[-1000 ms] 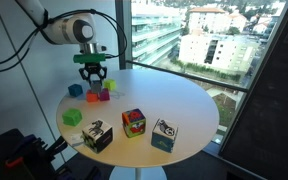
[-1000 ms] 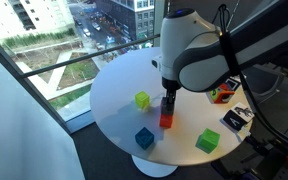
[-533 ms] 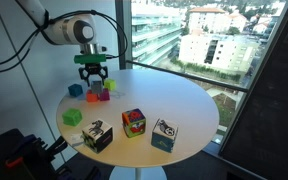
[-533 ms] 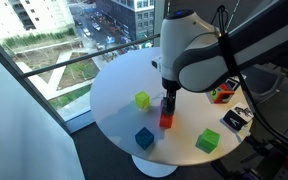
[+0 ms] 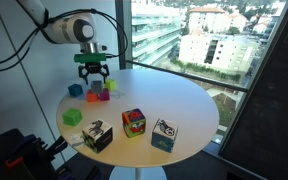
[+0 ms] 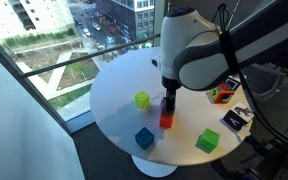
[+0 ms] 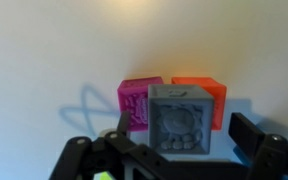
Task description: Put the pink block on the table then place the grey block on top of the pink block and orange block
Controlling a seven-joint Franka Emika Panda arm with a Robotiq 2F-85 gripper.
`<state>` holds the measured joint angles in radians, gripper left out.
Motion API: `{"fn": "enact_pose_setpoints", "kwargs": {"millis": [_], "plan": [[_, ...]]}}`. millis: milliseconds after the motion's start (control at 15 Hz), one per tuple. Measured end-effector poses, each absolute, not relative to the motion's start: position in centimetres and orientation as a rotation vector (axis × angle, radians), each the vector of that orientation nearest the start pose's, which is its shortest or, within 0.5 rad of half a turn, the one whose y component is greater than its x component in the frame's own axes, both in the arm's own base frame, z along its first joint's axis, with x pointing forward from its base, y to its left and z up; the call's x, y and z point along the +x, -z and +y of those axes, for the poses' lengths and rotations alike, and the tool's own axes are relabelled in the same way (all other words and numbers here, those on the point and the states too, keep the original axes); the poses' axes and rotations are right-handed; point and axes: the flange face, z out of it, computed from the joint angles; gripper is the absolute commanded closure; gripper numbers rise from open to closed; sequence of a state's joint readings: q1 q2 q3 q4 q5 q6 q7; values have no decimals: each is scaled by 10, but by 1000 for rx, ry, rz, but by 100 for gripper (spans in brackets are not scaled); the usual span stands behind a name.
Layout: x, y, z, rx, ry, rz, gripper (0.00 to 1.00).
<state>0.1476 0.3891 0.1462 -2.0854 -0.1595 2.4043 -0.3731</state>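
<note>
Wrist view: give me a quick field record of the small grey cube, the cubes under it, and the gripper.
top: small dull grey cube, resting across both cubes below
base one: small magenta-pink cube, on the round white table
base two: small orange-red cube, beside the pink one
tool: gripper open, jaws either side of the grey cube
task state: stack looks placed

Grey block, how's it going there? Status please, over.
Gripper open, straddling grey block. Grey block sits across pink block and orange block. Nothing in the way.
</note>
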Motion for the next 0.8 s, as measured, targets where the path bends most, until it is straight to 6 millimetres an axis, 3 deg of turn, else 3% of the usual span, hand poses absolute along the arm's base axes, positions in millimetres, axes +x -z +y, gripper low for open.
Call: {"fn": "enact_pose_setpoints", "kwargs": {"millis": [467, 800], "plan": [[557, -244, 163, -2959, -78, -1091, 0], [561, -264, 160, -3007, -29, -987, 0]]}}
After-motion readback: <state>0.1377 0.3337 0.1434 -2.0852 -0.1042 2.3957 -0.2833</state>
